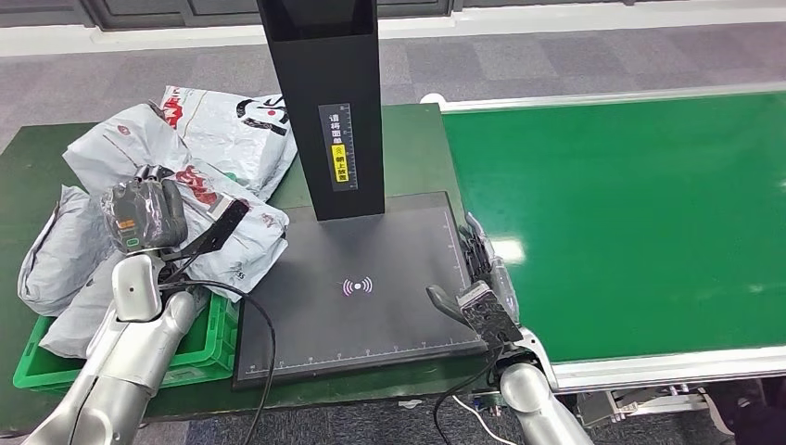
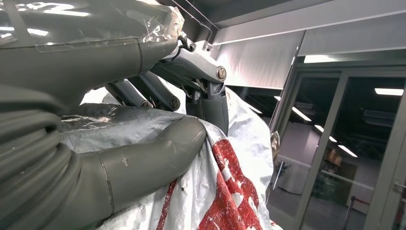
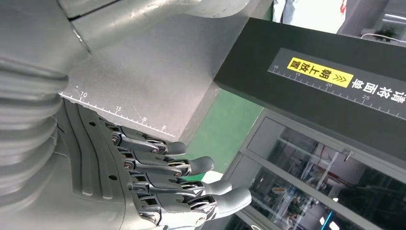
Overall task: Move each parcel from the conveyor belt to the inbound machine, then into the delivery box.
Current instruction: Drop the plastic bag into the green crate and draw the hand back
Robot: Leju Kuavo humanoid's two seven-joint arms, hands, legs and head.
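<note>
1. The left hand (image 1: 153, 215) was over the green box (image 1: 209, 357) at the table's left end, its thumb (image 2: 153, 153) and fingers (image 2: 210, 103) closed on a grey parcel (image 1: 243, 243) with red print.
2. In the left wrist view the thumb pressed into that parcel's crinkled film while the dark fingers curled over its upper edge.
3. The held parcel lay partly over the box rim, one corner reaching the left edge of the dark scan plate (image 1: 371, 315).
4. More grey parcels (image 1: 222, 125) were heaped in and behind the box, some leaning against each other.
5. The right hand (image 1: 482, 306) hovered at the plate's right edge, just beside the green belt (image 1: 630, 222).
6. Its fingers (image 3: 191, 165) were stretched out, slightly apart, holding nothing.
7. The plate carried a pale wave symbol (image 1: 357, 286) near its middle and ruler marks along its edges.
8. A black post (image 1: 324, 102) with a yellow label rose from the plate's far side.
9. A black cable (image 1: 264, 343) ran from the left wrist across the plate's near left corner.
</note>
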